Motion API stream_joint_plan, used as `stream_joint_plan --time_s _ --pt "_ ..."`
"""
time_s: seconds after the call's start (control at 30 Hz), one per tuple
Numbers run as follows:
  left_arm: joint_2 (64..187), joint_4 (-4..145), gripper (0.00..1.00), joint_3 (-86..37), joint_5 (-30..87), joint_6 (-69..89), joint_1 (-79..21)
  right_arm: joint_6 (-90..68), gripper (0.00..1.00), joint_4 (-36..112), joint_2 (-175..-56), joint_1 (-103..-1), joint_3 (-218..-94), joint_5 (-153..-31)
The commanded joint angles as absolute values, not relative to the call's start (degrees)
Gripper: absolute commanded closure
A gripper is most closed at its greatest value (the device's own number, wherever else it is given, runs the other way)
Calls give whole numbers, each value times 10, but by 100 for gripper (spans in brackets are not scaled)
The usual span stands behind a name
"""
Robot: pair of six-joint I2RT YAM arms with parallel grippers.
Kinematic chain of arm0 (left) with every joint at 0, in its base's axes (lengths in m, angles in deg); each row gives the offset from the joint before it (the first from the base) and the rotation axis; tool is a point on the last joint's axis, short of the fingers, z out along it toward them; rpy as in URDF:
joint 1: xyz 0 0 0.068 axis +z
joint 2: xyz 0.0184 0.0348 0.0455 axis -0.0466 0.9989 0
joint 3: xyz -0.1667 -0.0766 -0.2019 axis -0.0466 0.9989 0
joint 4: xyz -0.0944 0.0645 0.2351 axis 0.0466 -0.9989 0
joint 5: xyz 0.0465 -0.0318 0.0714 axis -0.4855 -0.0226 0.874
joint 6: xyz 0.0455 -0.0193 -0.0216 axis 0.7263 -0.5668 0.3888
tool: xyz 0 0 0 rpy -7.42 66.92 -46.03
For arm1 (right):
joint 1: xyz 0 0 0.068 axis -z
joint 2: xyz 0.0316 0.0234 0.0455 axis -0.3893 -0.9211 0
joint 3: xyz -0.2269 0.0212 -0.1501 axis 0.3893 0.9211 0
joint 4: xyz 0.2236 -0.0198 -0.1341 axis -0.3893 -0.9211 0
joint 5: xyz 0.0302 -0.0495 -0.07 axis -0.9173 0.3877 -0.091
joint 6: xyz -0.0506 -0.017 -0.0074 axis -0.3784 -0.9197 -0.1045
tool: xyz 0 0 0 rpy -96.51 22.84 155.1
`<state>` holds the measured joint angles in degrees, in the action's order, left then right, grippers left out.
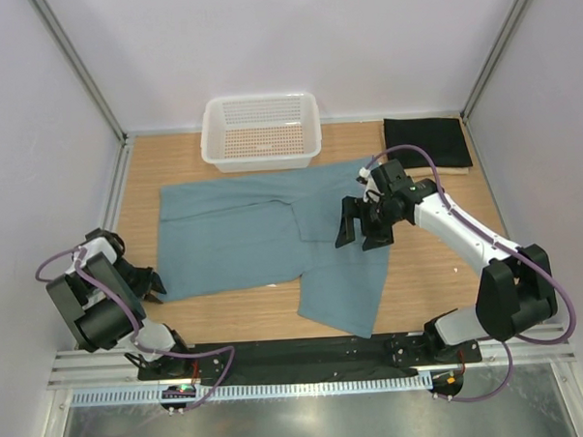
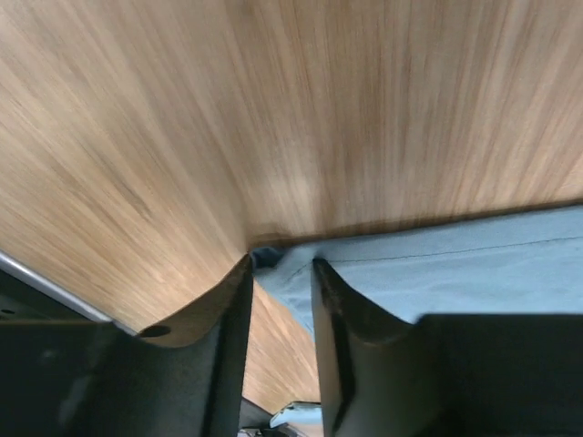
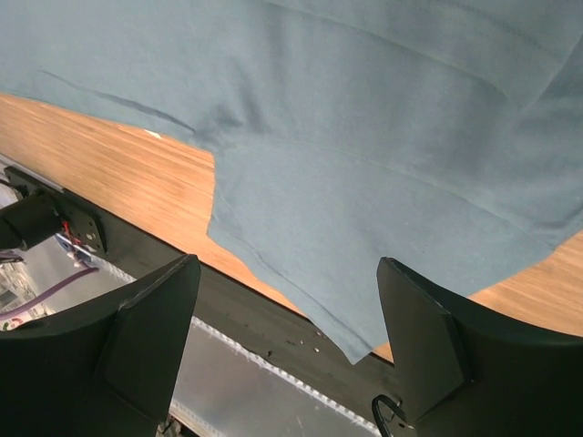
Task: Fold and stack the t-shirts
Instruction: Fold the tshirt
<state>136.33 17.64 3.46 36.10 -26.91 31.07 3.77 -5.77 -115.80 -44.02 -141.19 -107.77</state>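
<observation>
A large teal-blue t-shirt lies spread flat across the middle of the wooden table, one part reaching toward the front edge. My left gripper is low at its near left corner. In the left wrist view that corner of the teal t-shirt sits between the tips of the left gripper, whose jaws stand partly apart and do not pinch the cloth. My right gripper hovers wide open over the shirt's right part, and the right wrist view shows nothing in the right gripper above the teal t-shirt. A folded black t-shirt lies at the back right on a cream-beige t-shirt.
A white mesh basket stands at the back centre, touching the teal shirt's far edge. A black rail runs along the table's front edge, and the shirt's lowest corner overhangs that rail. Walls and metal posts close in both sides.
</observation>
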Motion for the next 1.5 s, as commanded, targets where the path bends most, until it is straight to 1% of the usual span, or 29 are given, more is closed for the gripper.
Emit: stream_joint_plan --time_s 0.0,0.03,0.07,0.1,0.13,0.17,0.23,0.3,0.4,0.57,0.73,0.87,0.9,0.97,1.13,1.23,1.33,1.37,1.47 --pt "1395 215 73 42 404 -272 313 54 16 -63 -1136 -441 -1379 -1076" --pt "1395 216 78 39 402 -267 313 58 21 -75 -1130 -441 -1355 -1071" --pt "1394 213 85 30 402 -261 313 63 25 -76 -1123 -441 -1339 -1068" --pt "1394 210 87 26 403 -256 313 69 26 -76 -1115 -441 -1320 -1067" --pt "1393 207 88 21 404 -248 313 75 34 -76 -1098 -441 -1283 -1071" --pt "1389 202 94 13 404 -244 313 88 39 -77 -1094 -441 -1265 -1080" --pt "1377 195 100 12 402 -234 311 109 49 -90 -1065 -443 -1225 -1087" --pt "1367 198 100 18 405 -230 313 126 50 -108 -1030 -444 -1204 -1068" --pt "1352 208 100 30 385 -241 312 149 50 -143 -987 -444 -1158 -1060" --pt "1340 226 100 55 372 -255 312 193 49 -132 -945 -446 -1108 -1076" --pt "1342 231 100 61 372 -258 312 238 50 -64 -962 -448 -1071 -1068" --pt "1345 229 100 54 372 -253 312 280 53 -1 -989 -449 -1072 -1036" --pt "1346 225 100 51 373 -252 312 289 55 26 -998 -451 -1071 -1035" --pt "1345 220 100 43 375 -248 313 320 56 51 -1022 -455 -1065 -1027" --pt "1342 212 100 31 380 -245 312 340 56 49 -1054 -469 -1061 -994" --pt "1347 213 100 29 372 -248 313 362 59 33 -1048 -480 -1059 -972" --pt "1351 210 100 30 372 -250 312 369 78 37 -1048 -480 -1052 -961" --pt "1351 208 100 29 375 -251 313 368 89 33 -1047 -481 -1053 -958" --pt "1344 189 100 25 394 -257 312 362 99 -10 -1013 -481 -1064 -939"
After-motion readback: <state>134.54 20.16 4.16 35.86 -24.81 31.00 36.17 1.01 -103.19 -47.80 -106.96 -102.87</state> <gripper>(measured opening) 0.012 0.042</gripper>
